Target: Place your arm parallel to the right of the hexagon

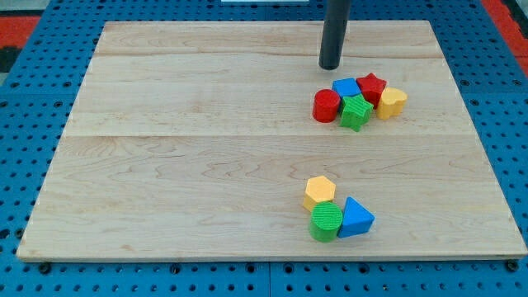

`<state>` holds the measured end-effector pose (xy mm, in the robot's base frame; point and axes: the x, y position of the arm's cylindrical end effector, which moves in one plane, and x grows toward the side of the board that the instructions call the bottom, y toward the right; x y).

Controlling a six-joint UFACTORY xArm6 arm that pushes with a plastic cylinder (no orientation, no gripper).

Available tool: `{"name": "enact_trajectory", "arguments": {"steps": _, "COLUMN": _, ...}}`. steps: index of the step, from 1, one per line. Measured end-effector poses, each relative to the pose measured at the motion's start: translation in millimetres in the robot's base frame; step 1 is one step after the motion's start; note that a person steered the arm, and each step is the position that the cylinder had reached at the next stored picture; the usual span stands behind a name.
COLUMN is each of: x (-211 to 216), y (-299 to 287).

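The yellow hexagon point(319, 191) lies on the wooden board point(181, 165) toward the view's bottom right of centre. A green cylinder point(326, 221) touches it just below, and a blue triangle point(355, 218) sits to the lower right of it. My tip point(330, 66) is near the view's top, far above the hexagon and slightly to its right. The tip stands just above and left of a cluster made of a red cylinder point(327, 106), a blue block point(346, 87), a red star point(371, 87), a green star point(356, 112) and a yellow heart point(392, 102).
The board rests on a blue perforated table point(25, 165). A red area point(25, 21) shows at the view's top left corner.
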<state>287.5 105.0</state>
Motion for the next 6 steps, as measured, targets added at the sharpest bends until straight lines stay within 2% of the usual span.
{"name": "enact_trajectory", "arguments": {"steps": 1, "x": -12, "y": 9}}
{"name": "enact_trajectory", "arguments": {"steps": 2, "x": -3, "y": 68}}
{"name": "enact_trajectory", "arguments": {"steps": 3, "x": 28, "y": 152}}
{"name": "enact_trajectory", "arguments": {"steps": 4, "x": 78, "y": 224}}
{"name": "enact_trajectory", "arguments": {"steps": 5, "x": 125, "y": 240}}
{"name": "enact_trajectory", "arguments": {"steps": 6, "x": 210, "y": 222}}
